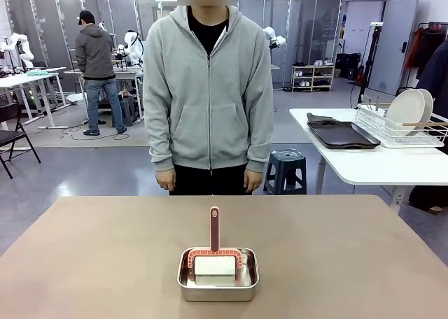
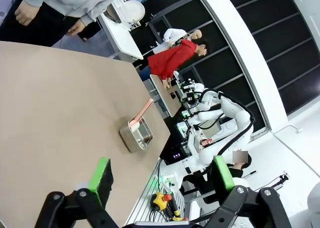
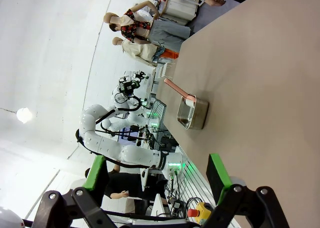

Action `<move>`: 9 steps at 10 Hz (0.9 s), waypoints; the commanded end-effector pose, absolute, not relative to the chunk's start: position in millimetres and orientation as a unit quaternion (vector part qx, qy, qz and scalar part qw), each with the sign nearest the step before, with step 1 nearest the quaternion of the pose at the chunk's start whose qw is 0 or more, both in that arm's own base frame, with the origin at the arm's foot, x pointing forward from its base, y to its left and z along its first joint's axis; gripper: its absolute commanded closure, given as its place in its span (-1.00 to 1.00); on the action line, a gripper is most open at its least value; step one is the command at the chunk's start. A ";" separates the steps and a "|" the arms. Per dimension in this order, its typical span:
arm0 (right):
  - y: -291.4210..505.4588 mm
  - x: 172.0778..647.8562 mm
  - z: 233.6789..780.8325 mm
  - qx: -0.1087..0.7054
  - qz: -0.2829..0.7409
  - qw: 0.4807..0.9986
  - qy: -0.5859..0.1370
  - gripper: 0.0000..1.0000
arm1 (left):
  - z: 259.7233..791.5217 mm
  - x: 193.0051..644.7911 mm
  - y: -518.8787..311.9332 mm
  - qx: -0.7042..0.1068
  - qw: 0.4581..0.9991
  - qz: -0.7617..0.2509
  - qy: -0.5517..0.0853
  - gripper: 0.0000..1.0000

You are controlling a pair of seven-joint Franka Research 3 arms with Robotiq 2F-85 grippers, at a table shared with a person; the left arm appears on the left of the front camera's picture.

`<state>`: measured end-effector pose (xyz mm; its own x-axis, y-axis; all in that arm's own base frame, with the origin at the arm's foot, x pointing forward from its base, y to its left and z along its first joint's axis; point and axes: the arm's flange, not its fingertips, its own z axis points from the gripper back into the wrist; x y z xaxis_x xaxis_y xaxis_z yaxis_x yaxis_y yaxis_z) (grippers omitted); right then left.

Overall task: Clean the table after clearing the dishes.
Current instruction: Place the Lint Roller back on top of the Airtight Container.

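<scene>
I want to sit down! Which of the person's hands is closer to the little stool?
Their left hand. It hangs at their side, just beside the stool. The right hand hangs on the other side of the body, farther from it.

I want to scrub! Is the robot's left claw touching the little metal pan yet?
Apart. In the left wrist view the open left gripper hangs well short of the metal pan, with bare table between them.

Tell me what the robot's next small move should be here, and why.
Probably bring one open claw, say the right claw, down over the upright pink handle of the brush standing in the steel pan. The table around the pan carries no plates or trays, so clearing looks done and wiping remains. The left claw is also open and holds nothing, well back from the pan.
</scene>
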<state>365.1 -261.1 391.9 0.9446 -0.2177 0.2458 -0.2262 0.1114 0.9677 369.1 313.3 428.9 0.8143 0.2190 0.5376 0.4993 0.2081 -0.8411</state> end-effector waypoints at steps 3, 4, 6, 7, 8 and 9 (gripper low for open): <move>-260.1 362.9 394.7 0.667 0.010 0.725 -0.171 -1.00 | 429.8 366.9 310.0 -0.622 0.723 -0.100 -0.284 -1.00; -260.1 362.9 394.7 0.667 0.010 0.725 -0.171 -1.00 | 429.8 366.9 310.0 -0.622 0.723 -0.100 -0.284 -1.00; -260.1 362.9 394.7 0.667 0.010 0.725 -0.171 -1.00 | 429.8 366.9 310.0 -0.622 0.723 -0.100 -0.284 -1.00; -260.1 362.9 394.7 0.667 0.010 0.725 -0.171 -1.00 | 429.8 366.9 310.0 -0.622 0.723 -0.100 -0.284 -1.00; -260.1 362.9 394.7 0.667 0.010 0.725 -0.171 -1.00 | 429.8 366.9 310.0 -0.622 0.723 -0.100 -0.284 -1.00; -260.1 362.9 394.7 0.667 0.010 0.725 -0.171 -1.00 | 429.8 366.9 310.0 -0.622 0.723 -0.100 -0.284 -1.00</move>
